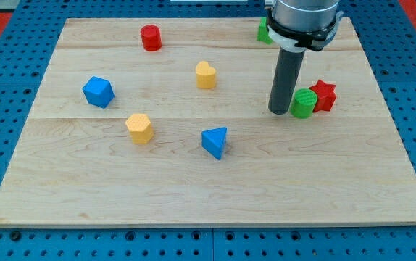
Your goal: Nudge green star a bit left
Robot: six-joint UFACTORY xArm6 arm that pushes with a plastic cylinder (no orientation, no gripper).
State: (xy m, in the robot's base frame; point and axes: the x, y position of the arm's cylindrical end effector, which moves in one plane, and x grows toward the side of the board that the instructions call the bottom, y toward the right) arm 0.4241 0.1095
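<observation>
The green star [264,30] lies at the board's top edge, right of the middle, mostly hidden behind the arm's grey body. My tip [279,112] rests on the board well below it, touching or almost touching the left side of a green cylinder [304,103]. A red star [324,95] sits against the cylinder's right side.
A red cylinder [151,37] stands at the top left. A yellow block [206,75] is near the middle, a blue block [98,91] at the left, an orange block [140,127] and a blue triangle [214,141] lower down. The wooden board [193,196] sits on a blue perforated surface.
</observation>
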